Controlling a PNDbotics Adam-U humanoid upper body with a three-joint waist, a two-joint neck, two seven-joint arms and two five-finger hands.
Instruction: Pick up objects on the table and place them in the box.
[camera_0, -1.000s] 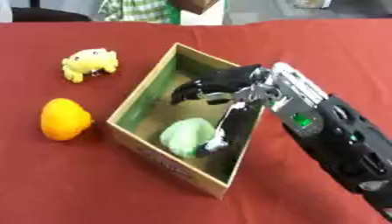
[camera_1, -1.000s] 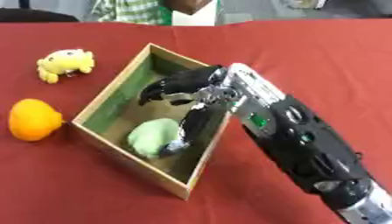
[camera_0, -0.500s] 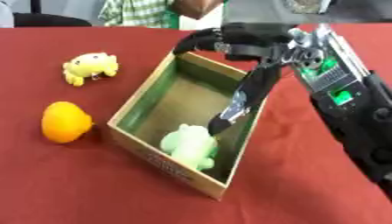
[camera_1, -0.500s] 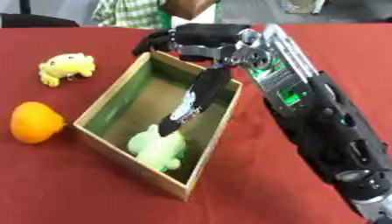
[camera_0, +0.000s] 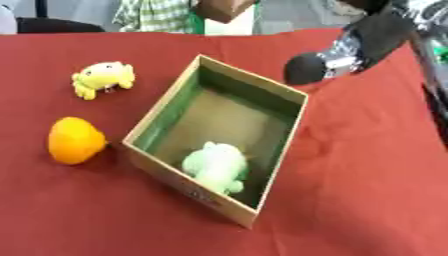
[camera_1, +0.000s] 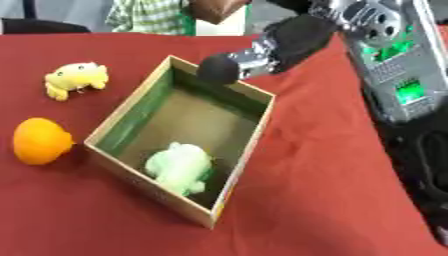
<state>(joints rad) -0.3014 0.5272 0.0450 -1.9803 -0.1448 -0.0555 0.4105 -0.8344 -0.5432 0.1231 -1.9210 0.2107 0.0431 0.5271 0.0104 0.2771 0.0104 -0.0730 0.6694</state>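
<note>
An open cardboard box (camera_0: 162, 100) with green inner walls stands in the middle of the red table. A pale green plush toy (camera_0: 214, 165) lies inside it, at the near end. Left of the box, a yellow plush toy (camera_0: 102, 77) and an orange fruit (camera_0: 74, 140) rest on the cloth. My right hand (camera_1: 262, 47) hangs raised above the box's far right rim. It holds nothing, and one straight finger with a black rounded tip points down-left. The rest of the hand is cut off by the top edge. My left hand shows in no view.
My right forearm (camera_1: 394, 65), grey with green parts, crosses the upper right and hides some of the table there. The red cloth (camera_0: 350, 190) stretches bare to the right of the box and in front of it.
My right hand has lifted out of the box and drawn back up and to the right. The green plush toy stays in the box. The camera has barely shifted.
</note>
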